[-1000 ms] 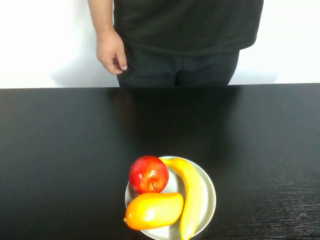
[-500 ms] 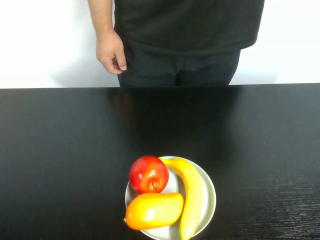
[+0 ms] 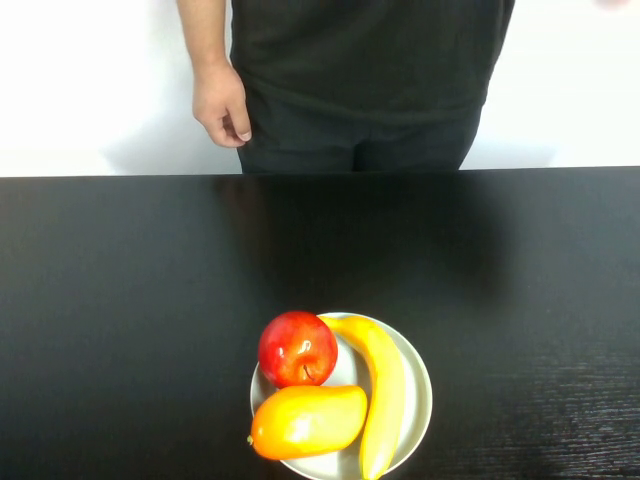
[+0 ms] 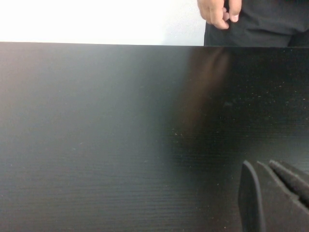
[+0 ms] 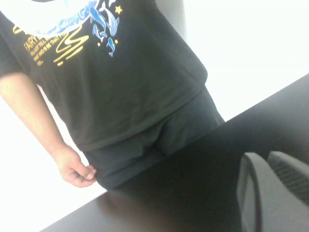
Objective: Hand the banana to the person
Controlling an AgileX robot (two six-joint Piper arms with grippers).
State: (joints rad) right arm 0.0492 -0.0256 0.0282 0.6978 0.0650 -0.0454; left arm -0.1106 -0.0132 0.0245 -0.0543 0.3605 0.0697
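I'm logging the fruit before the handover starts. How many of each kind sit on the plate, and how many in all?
Long curved yellow banana: 1
Round red apple: 1
Plump orange-yellow mango: 1
Total: 3 fruits, all on the round white plate.
The left gripper and right gripper show only in their own wrist views, neither near the fruit.

The place looks like a plain test room or lab, not a home. A wide black table (image 3: 120,300) fills the lower part of the high view, and behind it, across the top of the frame, stands a bare white wall (image 3: 80,80) with no decoration. One white plate (image 3: 420,385) with fruit lies at the bottom centre, and a person (image 3: 360,70) stands at the top centre behind the table.
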